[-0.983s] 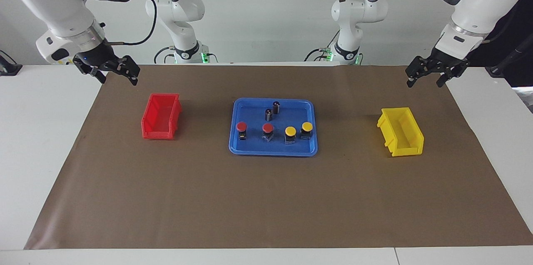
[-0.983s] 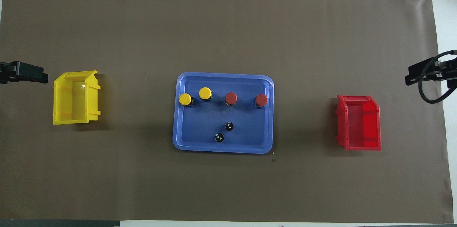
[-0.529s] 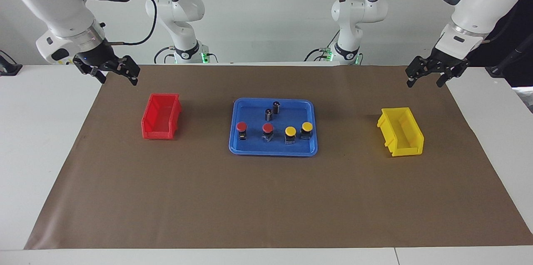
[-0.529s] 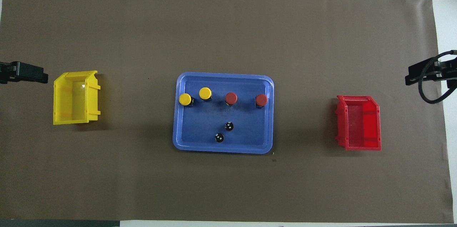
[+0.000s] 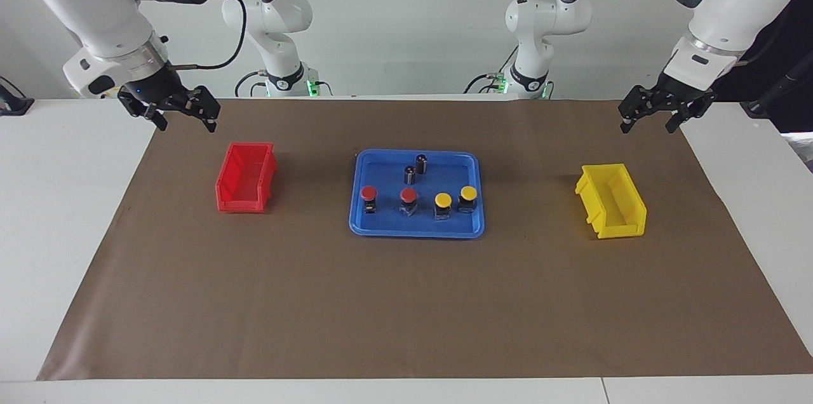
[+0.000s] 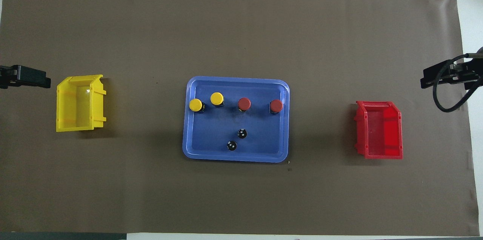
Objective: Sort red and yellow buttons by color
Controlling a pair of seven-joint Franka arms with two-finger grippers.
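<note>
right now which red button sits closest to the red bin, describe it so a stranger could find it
Find the blue tray at the middle of the brown mat. Four capped buttons stand in a row along its edge farther from the robots. The one you want, the end red button, is at the end toward the red bin; its only neighbour is the other red button.

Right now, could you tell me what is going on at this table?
Nothing is being handled yet. Two red buttons and two yellow buttons stand in a row in the blue tray, with two dark cylinders nearer the robots. The red bin and the yellow bin are both empty. The right gripper hangs open above the mat's edge near the red bin; the left gripper hangs open near the yellow bin.
</note>
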